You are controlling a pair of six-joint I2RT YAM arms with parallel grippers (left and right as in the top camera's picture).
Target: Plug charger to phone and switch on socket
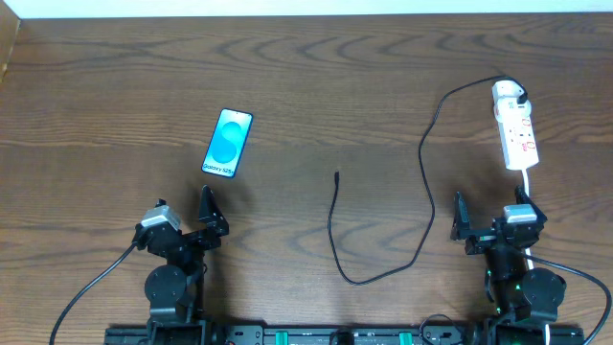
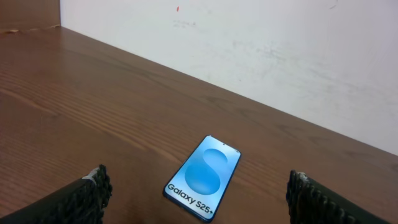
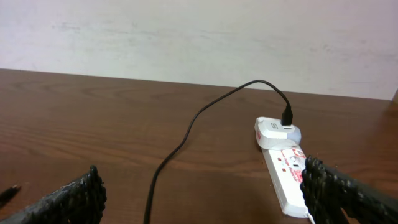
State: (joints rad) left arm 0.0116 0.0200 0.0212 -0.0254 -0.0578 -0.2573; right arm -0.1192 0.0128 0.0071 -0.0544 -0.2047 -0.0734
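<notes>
Two claws hang spread wide and empty. The phone (image 1: 228,143) lies just ahead of the left gripper (image 1: 182,207), its long axis running away from it. The charger (image 1: 421,158) ends in a plug tip (image 1: 337,176) midway between the arms. The socket (image 1: 514,129) sits ahead of the right gripper (image 1: 490,213).

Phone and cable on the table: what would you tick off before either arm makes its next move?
1. Phone lying flat, screen up, nothing on it: ok.
2. Charger plug tip lying free on the table, apart from the phone: ok.
3. Charger's far end seated in the white adapter on the socket: ok.
4. Left gripper open and empty, facing the phone: ok.
5. Right gripper open and empty, near the socket: ok.
6. Socket switch on or off: cannot tell.
</notes>
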